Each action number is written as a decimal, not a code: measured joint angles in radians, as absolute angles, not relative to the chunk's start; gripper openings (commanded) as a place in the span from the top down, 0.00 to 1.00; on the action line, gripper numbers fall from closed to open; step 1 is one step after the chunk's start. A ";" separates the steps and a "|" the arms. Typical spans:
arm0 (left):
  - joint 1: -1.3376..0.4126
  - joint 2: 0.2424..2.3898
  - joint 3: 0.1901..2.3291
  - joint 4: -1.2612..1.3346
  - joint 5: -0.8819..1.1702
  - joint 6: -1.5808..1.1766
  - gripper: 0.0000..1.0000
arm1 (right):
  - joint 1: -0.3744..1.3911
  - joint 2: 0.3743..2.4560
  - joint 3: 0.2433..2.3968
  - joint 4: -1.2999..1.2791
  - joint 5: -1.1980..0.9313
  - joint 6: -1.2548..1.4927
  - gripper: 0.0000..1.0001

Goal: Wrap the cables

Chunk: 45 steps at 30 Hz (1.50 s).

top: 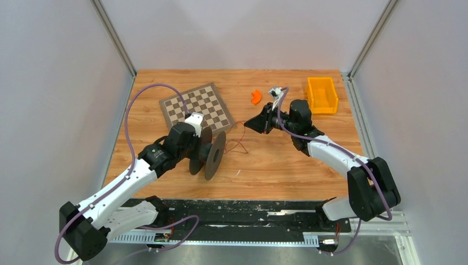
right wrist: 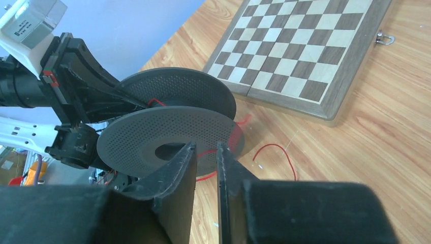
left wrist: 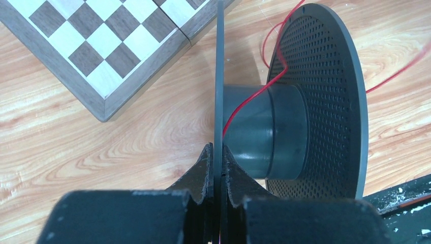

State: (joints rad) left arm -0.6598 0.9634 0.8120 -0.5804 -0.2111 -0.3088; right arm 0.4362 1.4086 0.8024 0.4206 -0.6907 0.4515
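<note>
Though partly blurred beside spool [left wrist: 284,127], cables [left wrist: 249,96]

This is a robot test cell in a lab, not a lived-in room. Plain pale panels [top: 55,83] on metal posts [top: 113,36] wall in a wooden table [top: 287,171]. A left arm [top: 127,179] and a right arm [top: 336,154] are bolted to a scuffed black rail [top: 248,212] well behind both sets of jaws. The props are unrelated to one another: a spool [top: 214,155] between the left jaws, a chessboard [top: 196,107] ahead and left of them, and an orange bin [top: 322,95] ahead and right of the right jaws.
</note>
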 measured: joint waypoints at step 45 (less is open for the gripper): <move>-0.660 0.648 0.743 -0.563 0.113 0.251 1.00 | 0.492 1.763 0.857 0.282 -0.900 0.050 0.38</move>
